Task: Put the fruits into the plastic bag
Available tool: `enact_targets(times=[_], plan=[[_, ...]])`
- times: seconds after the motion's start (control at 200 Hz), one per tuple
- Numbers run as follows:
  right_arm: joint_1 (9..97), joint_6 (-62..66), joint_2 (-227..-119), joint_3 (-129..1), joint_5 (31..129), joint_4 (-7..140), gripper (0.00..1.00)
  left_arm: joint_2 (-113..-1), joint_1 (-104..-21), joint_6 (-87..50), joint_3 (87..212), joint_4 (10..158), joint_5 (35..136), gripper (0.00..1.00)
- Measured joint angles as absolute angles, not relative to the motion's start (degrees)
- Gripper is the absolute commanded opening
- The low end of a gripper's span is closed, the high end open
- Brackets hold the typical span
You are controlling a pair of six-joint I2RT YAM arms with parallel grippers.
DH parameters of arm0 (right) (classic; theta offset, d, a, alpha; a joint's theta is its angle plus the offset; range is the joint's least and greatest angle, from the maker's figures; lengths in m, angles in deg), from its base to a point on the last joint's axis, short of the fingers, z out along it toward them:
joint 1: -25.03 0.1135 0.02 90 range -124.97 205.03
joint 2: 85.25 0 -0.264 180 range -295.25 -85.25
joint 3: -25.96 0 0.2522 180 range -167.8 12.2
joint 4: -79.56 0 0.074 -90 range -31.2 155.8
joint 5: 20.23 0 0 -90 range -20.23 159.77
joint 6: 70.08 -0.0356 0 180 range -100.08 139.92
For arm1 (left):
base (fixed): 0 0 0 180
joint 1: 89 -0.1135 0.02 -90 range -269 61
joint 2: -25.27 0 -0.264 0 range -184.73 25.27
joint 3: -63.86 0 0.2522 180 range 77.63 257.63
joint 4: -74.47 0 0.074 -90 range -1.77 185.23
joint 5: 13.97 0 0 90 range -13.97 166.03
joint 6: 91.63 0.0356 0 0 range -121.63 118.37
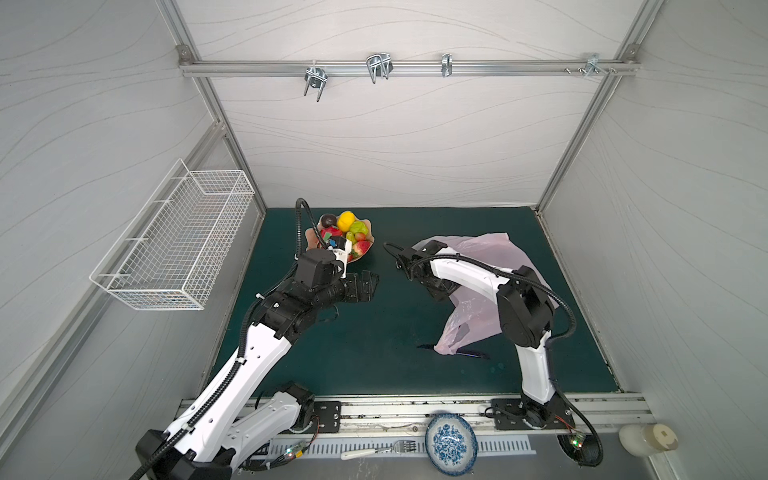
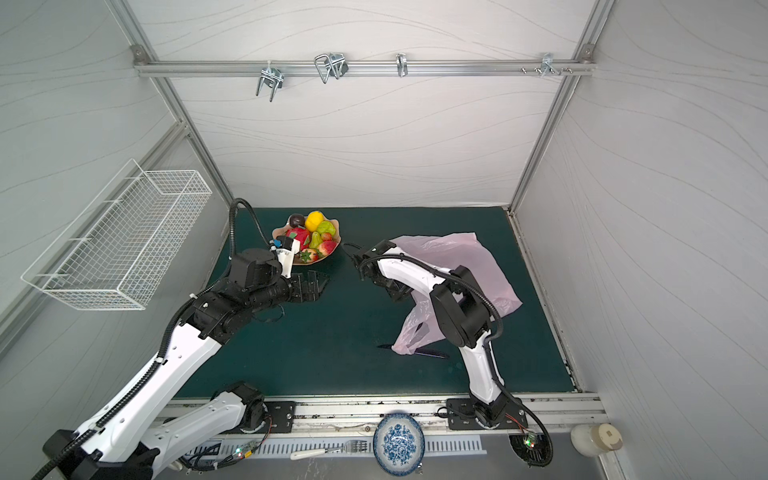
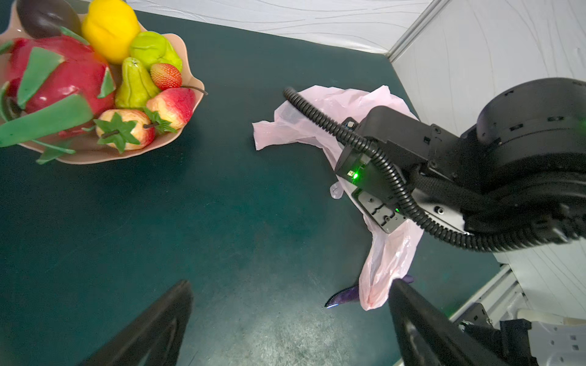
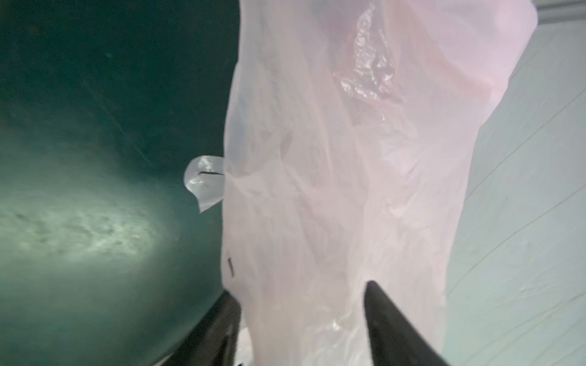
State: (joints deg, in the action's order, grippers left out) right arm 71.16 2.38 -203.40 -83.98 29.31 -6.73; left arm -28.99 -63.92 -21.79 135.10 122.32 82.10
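Fruits (image 1: 345, 232) piled in bowl (image 3: 95, 156), upper centre; bag (image 1: 478, 257) crumpled centre-right on bench (image 1: 374, 353). Left gripper (image 3: 288, 320) spread wide, empty. Right gripper (image 4: 301, 290) astride bag film, clamp unclear. Risk: pinching one slippery layer, mouth collapsing shut.

The middle of the dark green worktop (image 1: 374, 353) lies bare between the peach-coloured scalloped bowl (image 3: 95, 157), heaped with toy fruits (image 3: 63, 76), at the rear left and the translucent pale pink plastic bag (image 1: 482, 249) on the right. The left gripper (image 1: 371, 286) hangs wide open near the bowl's front. The right arm (image 1: 465, 276) covers the bag's middle, and bag film fills the gap between the jaws of the right gripper (image 4: 301, 290). A dark purple serrated knife (image 1: 473, 354) juts from under the bag's near end.
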Motion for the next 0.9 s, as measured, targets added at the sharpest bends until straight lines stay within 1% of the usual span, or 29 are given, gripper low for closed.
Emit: enact_targets(times=[0.03, 0.15, 0.235, 0.345, 0.43, 0.635, 0.785, 0.895], plan=[[70.7, 2.4, -203.9, -84.8, 29.3, -6.8, 0.0, -29.2, -64.1, -21.8, 135.4, 122.4, 81.4, 0.98], [69.3, 2.3, -204.5, -91.5, 29.6, -7.3, 0.0, -31.3, -66.5, -21.8, 138.7, 123.5, 79.3, 0.97], [68.8, 2.2, -204.4, -98.4, 29.8, -8.3, 0.0, -33.8, -68.1, -21.8, 142.5, 123.7, 80.3, 0.95], [68.2, 1.9, -204.2, -106.8, 30.5, -9.7, 0.0, -36.6, -68.7, -21.8, 146.3, 122.2, 81.6, 0.95], [67.6, 1.5, -203.9, -110.5, 31.2, -11.1, 0.0, -38.3, -68.7, -21.8, 148.1, 121.8, 81.1, 0.96], [65.2, -2.8, -201.5, -109.9, 36.0, -12.5, 0.0, -43.1, -69.7, -22.6, 151.7, 124.4, 78.0, 0.95], [62.1, -7.1, -196.6, -104.6, 43.8, -9.5, 0.0, -46.4, -73.3, -25.0, 153.7, 125.9, 77.4, 0.93], [58.2, -10.2, -194.1, -103.9, 50.2, -6.4, 0.0, -47.7, -74.2, -26.1, 153.9, 127.0, 77.9, 0.91]])
